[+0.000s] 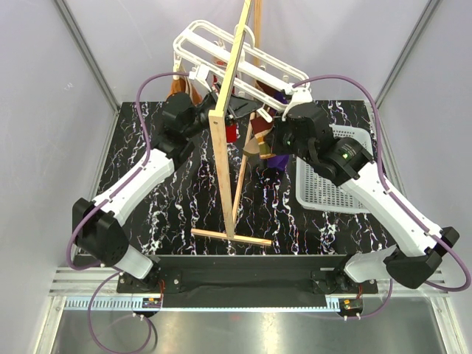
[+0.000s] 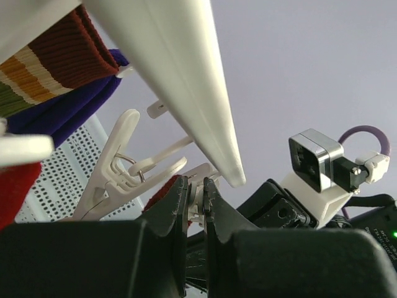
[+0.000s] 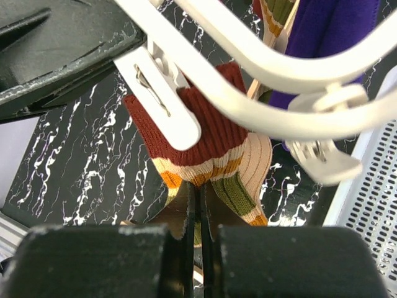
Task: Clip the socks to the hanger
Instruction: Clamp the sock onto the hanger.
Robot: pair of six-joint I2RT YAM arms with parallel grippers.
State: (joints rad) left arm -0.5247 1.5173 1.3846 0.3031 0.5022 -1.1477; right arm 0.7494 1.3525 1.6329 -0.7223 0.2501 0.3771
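Top view: wooden stand [image 1: 221,169] is blocking hanger [image 1: 199,26] middle. Left wrist: peg [image 2: 198,171] tail is vanishing btwn left gripper [image 2: 195,184] fingers; striped sock [image 2: 56,62] is running off at 10 o'clock. Right wrist: striped sock's lower end is hiding behind right gripper [image 3: 198,192]; purple sock [image 3: 335,37] and basket [image 3: 372,205] are getting cropped at 1 and 4 o'clock.

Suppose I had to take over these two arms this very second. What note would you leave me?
Left gripper: shut on a white peg of the hanger.
Right gripper: shut on the striped sock, maroon cuff up against that peg.
Done: a purple sock hangs from the hanger.
To do: unclear whether the peg grips the cuff; let it bite, then release the sock.
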